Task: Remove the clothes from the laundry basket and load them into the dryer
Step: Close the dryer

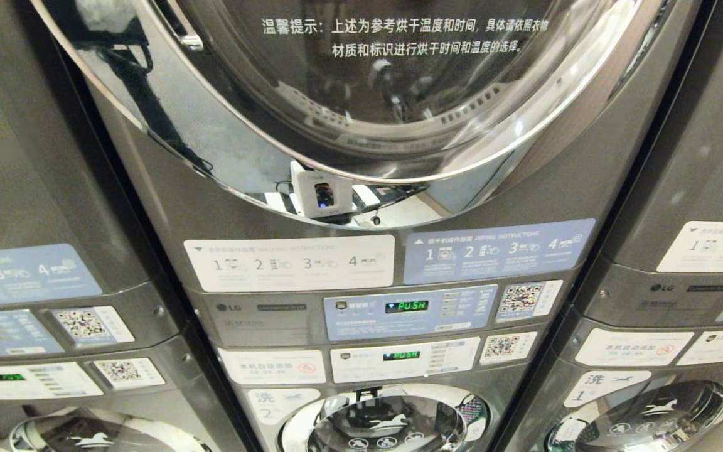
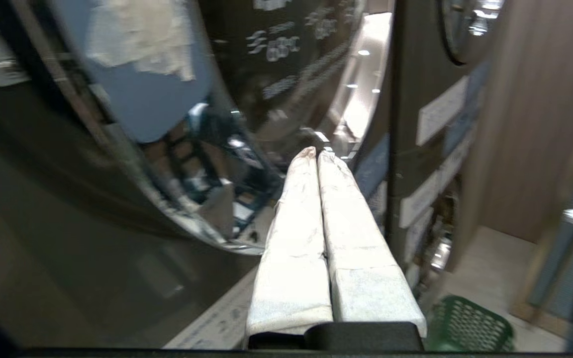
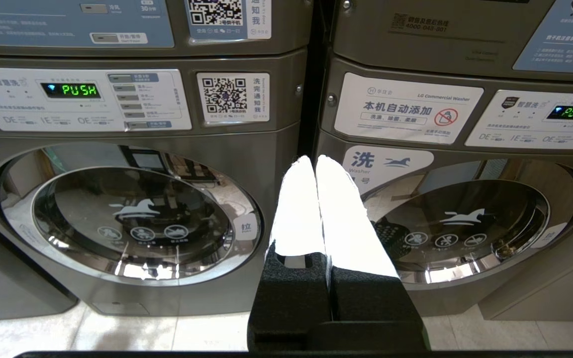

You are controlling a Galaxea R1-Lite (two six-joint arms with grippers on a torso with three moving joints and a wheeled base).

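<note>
With its fingers pressed together and empty, the left gripper (image 2: 316,154) is nearing the closed dryer door (image 2: 157,124), which needs hooking at its edge before loading, while the green laundry basket (image 2: 468,323) is sitting on the floor below.

No arm shows in the head view.

In the left wrist view, the left gripper (image 2: 316,153) sticks up from the bottom middle of the frame to about the middle. Its two fingers (image 2: 294,258) are long and wrapped in white cloth with some gray smudges. They press flat against each other from base to tip, and nothing is between them. The tips look a bit brownish.

In the right wrist view, the right gripper (image 3: 315,159) also reaches up from the bottom middle. Its fingers (image 3: 297,214) are bright white on black bases. They are pressed together too and hold nothing.
</note>
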